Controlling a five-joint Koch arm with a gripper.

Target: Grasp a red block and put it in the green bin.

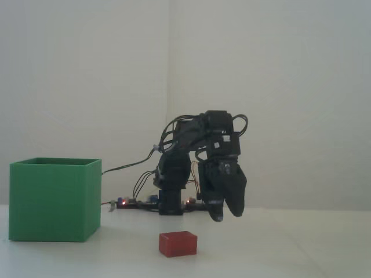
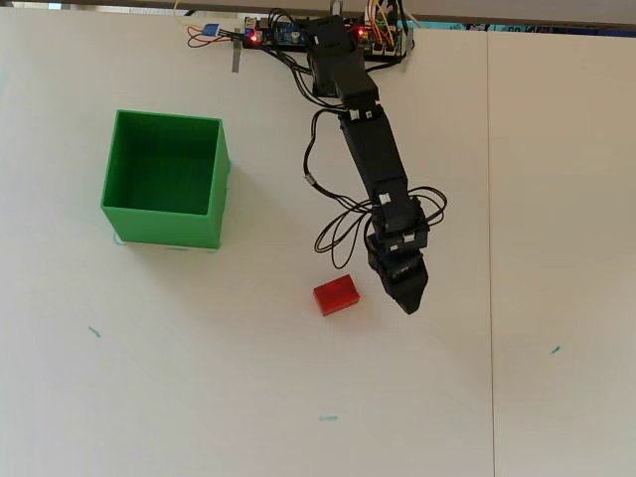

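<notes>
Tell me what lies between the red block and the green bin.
Nothing: in the overhead view, only bare table separates the block and the bin.

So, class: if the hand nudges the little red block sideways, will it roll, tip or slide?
The red block will probably slide: it lies flat, wider than tall in the fixed view, so tipping seems unlikely. Its flat faces give nothing to roll on. It looks solid and rigid, likely light given its small size beside the green bin.
</notes>
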